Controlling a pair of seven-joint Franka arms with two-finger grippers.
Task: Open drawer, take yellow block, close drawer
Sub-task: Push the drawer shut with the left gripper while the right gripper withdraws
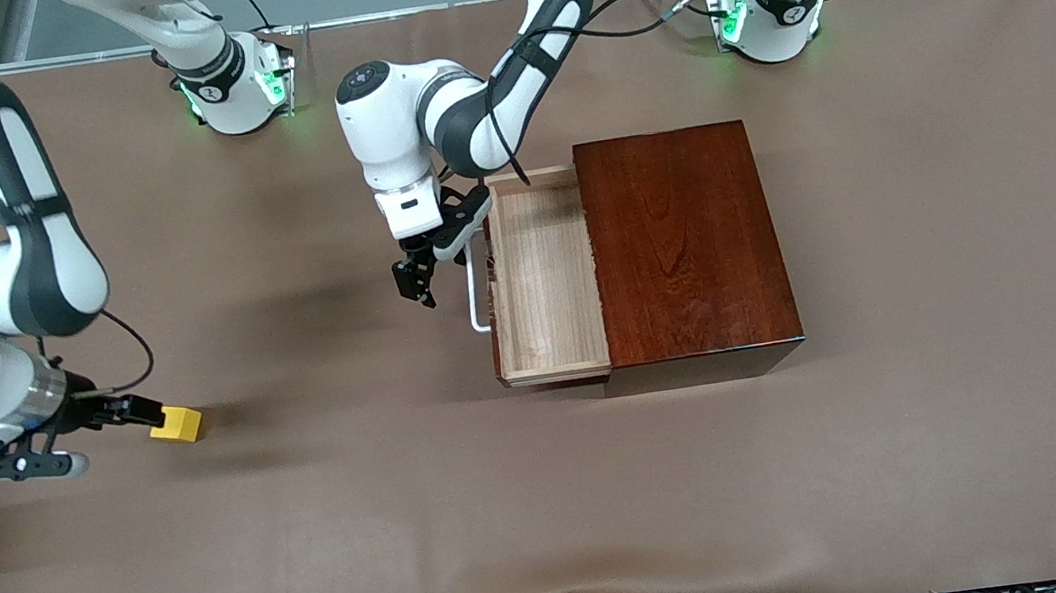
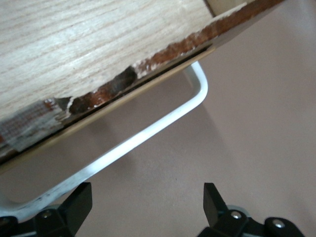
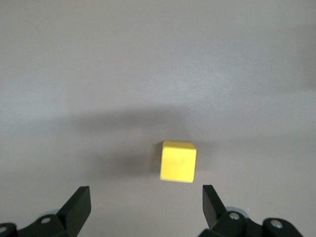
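The drawer (image 1: 541, 275) stands pulled out of the dark reddish-brown box (image 1: 683, 247) toward the right arm's end, and its pale wood interior (image 2: 89, 44) is bare. My left gripper (image 1: 416, 290) hangs open just in front of the white handle (image 1: 477, 293). In the left wrist view the handle (image 2: 148, 136) runs close past one of the fingertips (image 2: 81, 197), and my left gripper (image 2: 146, 197) holds nothing. The yellow block (image 1: 177, 424) lies on the table near the right arm's end. My right gripper (image 1: 140, 415) is open and well above the table, with the yellow block (image 3: 178, 161) just ahead of the open right gripper (image 3: 146, 197), apart from it.
The brown table cover (image 1: 555, 515) is bare around the block and in front of the drawer. Both arm bases (image 1: 235, 86) stand along the table edge farthest from the front camera. The left arm's elbow (image 1: 425, 118) reaches over the table beside the box.
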